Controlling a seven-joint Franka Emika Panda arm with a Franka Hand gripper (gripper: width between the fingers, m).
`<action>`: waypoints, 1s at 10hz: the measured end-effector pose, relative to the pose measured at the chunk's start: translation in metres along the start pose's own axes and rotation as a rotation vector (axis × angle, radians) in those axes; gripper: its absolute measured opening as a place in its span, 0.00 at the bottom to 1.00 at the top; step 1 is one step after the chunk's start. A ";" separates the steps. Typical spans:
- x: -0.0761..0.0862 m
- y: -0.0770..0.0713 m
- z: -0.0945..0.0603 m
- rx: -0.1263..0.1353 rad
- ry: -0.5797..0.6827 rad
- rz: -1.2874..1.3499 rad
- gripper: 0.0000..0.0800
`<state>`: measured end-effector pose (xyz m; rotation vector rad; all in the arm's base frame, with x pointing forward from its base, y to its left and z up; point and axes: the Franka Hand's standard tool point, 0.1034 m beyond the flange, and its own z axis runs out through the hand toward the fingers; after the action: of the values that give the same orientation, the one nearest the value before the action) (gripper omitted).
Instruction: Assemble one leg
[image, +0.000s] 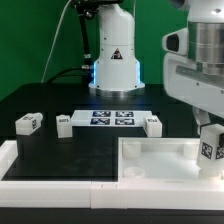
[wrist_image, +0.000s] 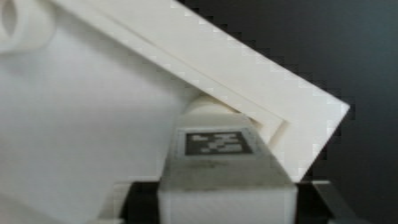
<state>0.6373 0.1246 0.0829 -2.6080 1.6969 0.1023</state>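
My gripper (image: 209, 128) is shut on one leg (image: 210, 149), a small white blocky peg with a black-and-white tag. It holds the leg upright over the corner of the big white square tray (image: 150, 150) at the exterior view's right. In the wrist view the leg (wrist_image: 221, 150) sits between my dark fingers (wrist_image: 143, 203), with my gripper (wrist_image: 222, 198) right above the tray's corner rim (wrist_image: 267, 85). I cannot tell whether the leg touches the tray. Three more legs lie on the black table: two towards the exterior view's left (image: 27, 123) (image: 62, 122) and one (image: 153, 123) behind the tray.
The marker board (image: 112, 118) lies flat between the loose legs. The robot base (image: 113, 60) stands behind it. A low white border (image: 12, 160) runs along the table's front and the exterior view's left.
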 end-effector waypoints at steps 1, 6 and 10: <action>0.001 -0.001 0.000 0.002 0.000 0.105 0.36; 0.002 -0.001 0.000 0.005 -0.011 -0.012 0.77; 0.000 0.001 0.005 -0.013 0.004 -0.608 0.81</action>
<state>0.6358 0.1248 0.0781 -2.9916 0.8366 0.0896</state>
